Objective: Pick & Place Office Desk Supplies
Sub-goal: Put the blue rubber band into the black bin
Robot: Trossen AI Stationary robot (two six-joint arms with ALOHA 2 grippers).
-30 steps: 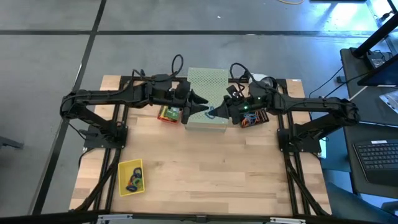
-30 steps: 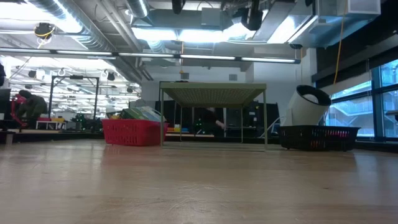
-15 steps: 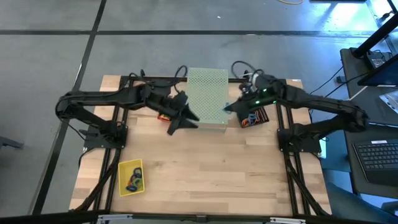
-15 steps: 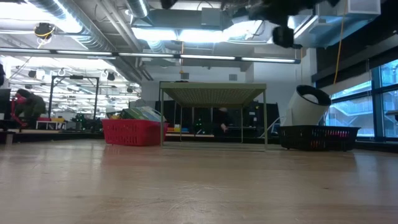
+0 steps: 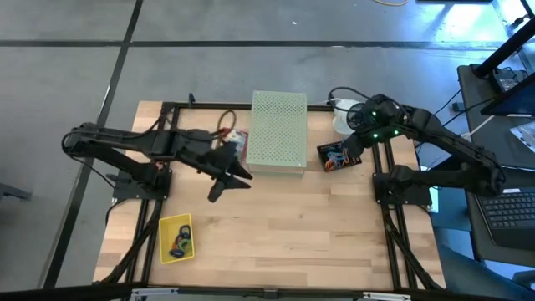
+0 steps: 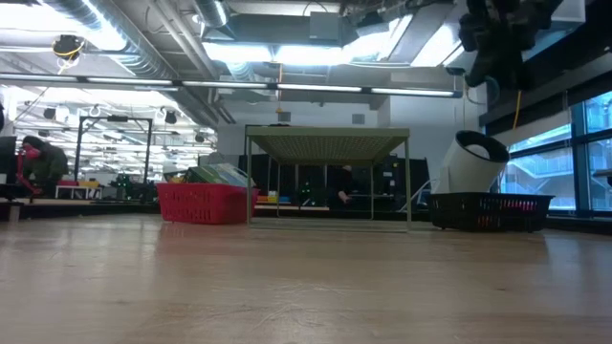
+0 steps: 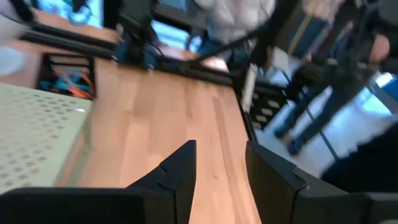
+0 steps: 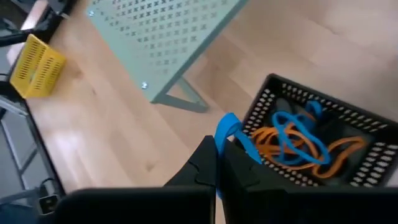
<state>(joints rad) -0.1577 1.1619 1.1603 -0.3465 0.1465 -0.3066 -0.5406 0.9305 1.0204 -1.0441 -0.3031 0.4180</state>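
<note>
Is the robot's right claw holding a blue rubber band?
Yes. In the right wrist view the right claw is shut on a blue rubber band, just beside the black basket full of bands.

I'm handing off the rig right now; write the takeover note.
Right claw: shut on a blue rubber band, above the near edge of the black mesh tray of blue and orange bands, right of the pale green perforated box.
Left claw: open, empty, over bare table left of that box.
Yellow tray at the front left holds a few items; a red basket stands at the box's left side.
Left: place the held band, then the remaining bands.
</note>
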